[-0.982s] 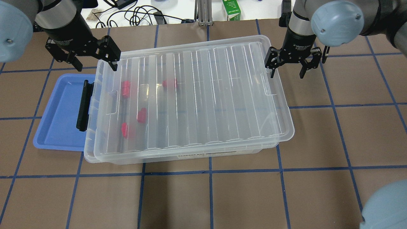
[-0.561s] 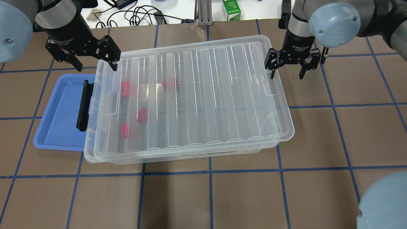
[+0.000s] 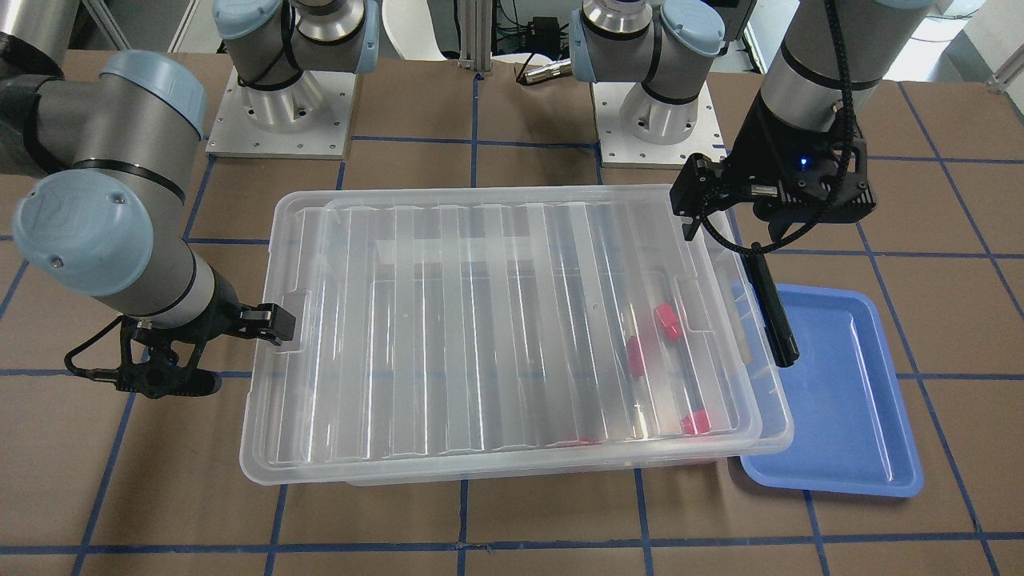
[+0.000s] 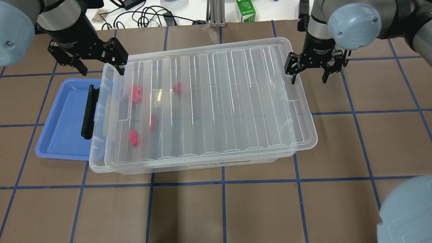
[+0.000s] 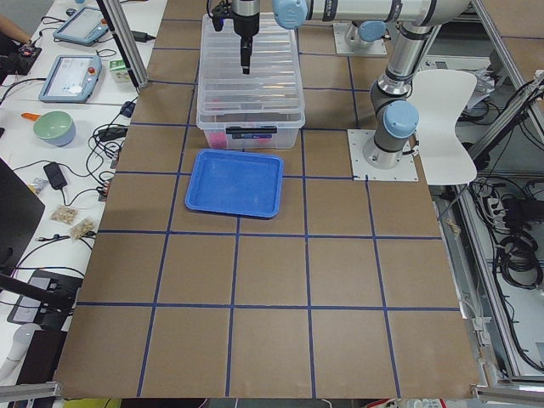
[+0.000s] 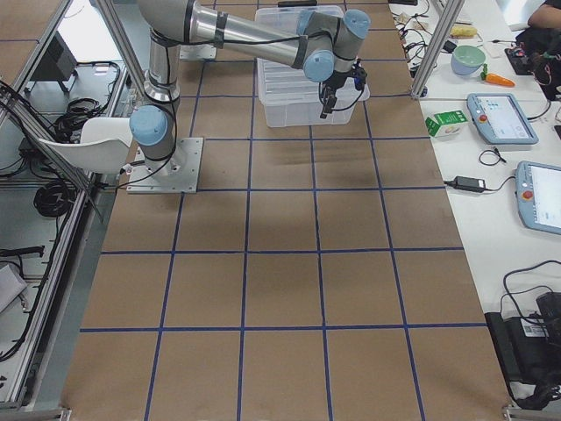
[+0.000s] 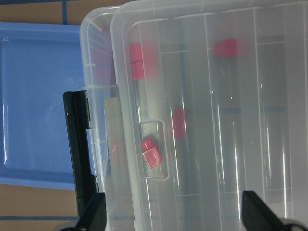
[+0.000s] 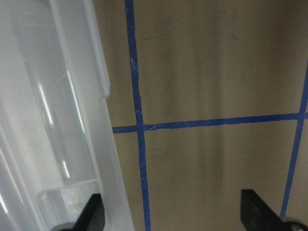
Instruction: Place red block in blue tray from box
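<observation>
Both pairs of jaws are spread and nothing is held: the left jaws are set at the far left corner of the lid (image 4: 216, 101), the right jaws by its far right corner. Nearest, the box (image 4: 202, 166) is seen covered, the lid lying askew. Four red blocks (image 4: 134, 137) are kept under it at the left end, with the tray (image 4: 60, 128) just left of the box. Lid removal is judged the step in hand. Both ends should be gripped and raised level, so that the box is not dragged over the tray.

- lid (image 4: 216, 101) covers box (image 4: 97, 152), skewed; it blocks reach from above to red blocks (image 4: 136, 94)
- blue tray (image 4: 64, 125) open from above; black latch (image 4: 88, 111) overhangs its box-side edge
</observation>
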Robot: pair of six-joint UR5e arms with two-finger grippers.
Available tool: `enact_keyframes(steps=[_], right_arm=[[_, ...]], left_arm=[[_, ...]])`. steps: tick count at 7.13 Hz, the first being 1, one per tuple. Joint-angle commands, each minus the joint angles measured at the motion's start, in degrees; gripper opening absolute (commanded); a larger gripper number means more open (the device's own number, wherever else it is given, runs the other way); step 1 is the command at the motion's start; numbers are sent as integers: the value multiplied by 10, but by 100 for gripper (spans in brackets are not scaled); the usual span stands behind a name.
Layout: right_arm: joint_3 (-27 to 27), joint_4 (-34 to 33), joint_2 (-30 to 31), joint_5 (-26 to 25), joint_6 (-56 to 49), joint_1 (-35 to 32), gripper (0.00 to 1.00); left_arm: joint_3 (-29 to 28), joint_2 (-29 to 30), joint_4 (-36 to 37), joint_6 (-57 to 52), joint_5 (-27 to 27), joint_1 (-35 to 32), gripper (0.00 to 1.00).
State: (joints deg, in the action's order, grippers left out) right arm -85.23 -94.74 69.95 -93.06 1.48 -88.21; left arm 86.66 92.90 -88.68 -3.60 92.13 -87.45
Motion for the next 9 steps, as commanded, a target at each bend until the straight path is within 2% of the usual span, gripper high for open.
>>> enact_keyframes(steps=[1,9], right_arm=[[2,0,-2,-1,-2,12,100],[6,0,0,-15,-96,84,100]], left_arm=[[0,-1,0,0,0,0,100],[0,1,1,0,0,0,100]])
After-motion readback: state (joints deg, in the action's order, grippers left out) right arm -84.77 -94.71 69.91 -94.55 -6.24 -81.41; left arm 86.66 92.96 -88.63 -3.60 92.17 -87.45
